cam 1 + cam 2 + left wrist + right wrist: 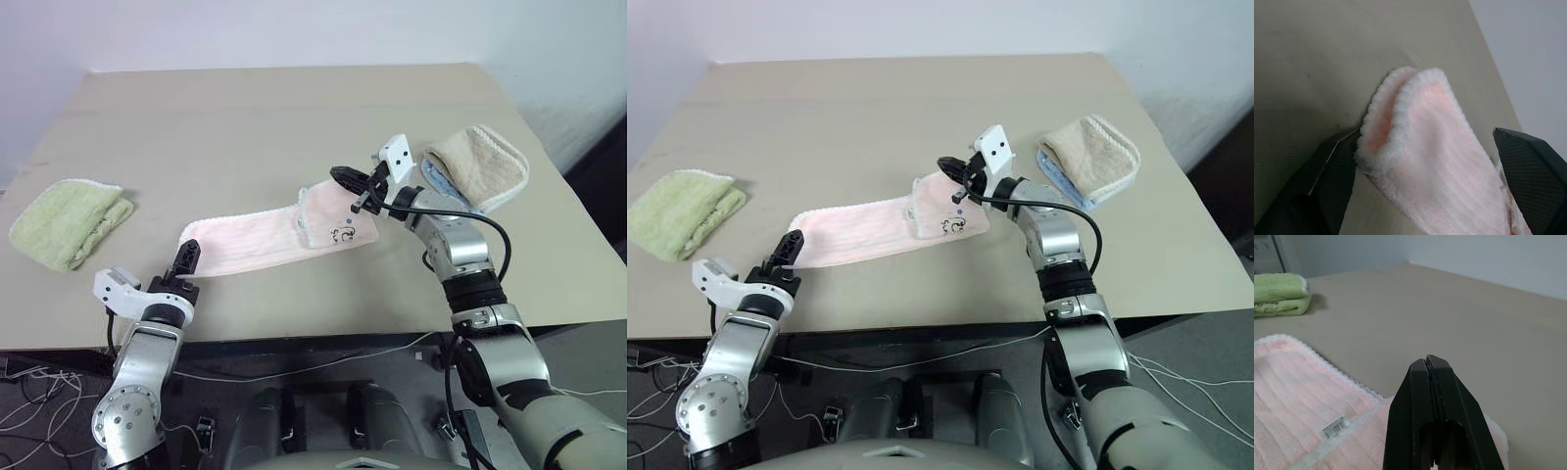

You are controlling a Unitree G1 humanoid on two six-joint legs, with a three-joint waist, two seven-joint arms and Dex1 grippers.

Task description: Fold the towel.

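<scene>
The towel (260, 243) is a long pale pink strip with white edging, lying flat across the middle of the table, its right end doubled over and showing a small dark mark. At its left end, close to the table's front edge, my left gripper (1425, 139) is open, and the rounded end of the towel (1435, 161) lies between its two fingers. My right gripper (338, 176) is shut on nothing and hovers just above the towel's folded right end. A barcode tag (1334, 427) on the towel appears in the right wrist view.
A folded light green towel (69, 220) lies at the table's left side. At the right, behind my right arm, a beige towel (480, 164) rests on a blue cloth (439, 186). The tan table (294, 108) stretches away behind the pink towel.
</scene>
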